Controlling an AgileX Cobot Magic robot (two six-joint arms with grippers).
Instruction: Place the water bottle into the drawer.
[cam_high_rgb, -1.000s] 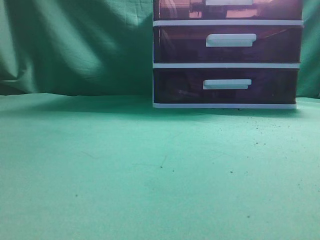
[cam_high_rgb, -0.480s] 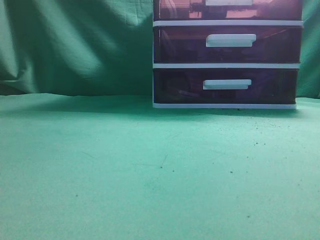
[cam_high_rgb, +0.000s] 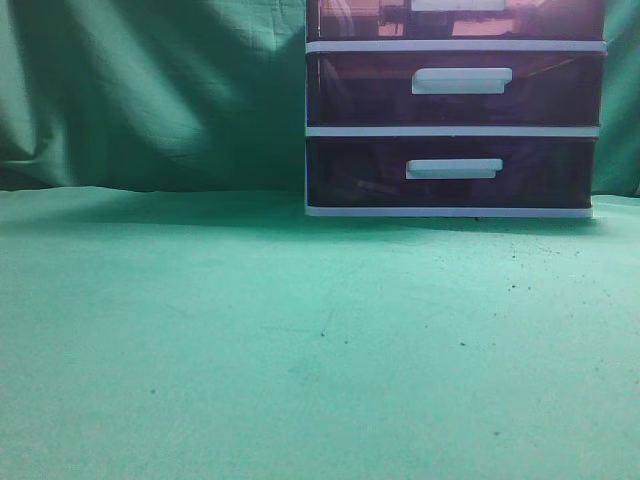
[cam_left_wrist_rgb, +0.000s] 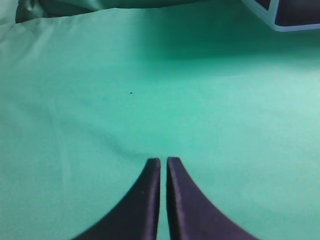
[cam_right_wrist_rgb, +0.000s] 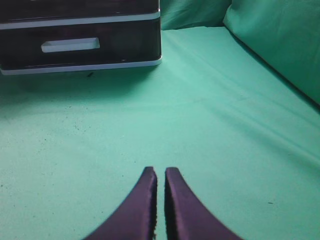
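Observation:
The drawer, reddish-purple with a white bar handle, is the top one of a three-drawer unit at the back right of the exterior view; it looks closed and is cut off by the frame's top edge. The water bottle is not visible in any view. My left gripper is shut and empty above bare green cloth. My right gripper is shut and empty above the cloth, well in front of the unit. Neither gripper shows in the exterior view.
Two darker purple drawers with white handles sit below the top one. The lowest drawer also shows in the right wrist view; a corner of the unit shows in the left wrist view. Green cloth covers table and backdrop.

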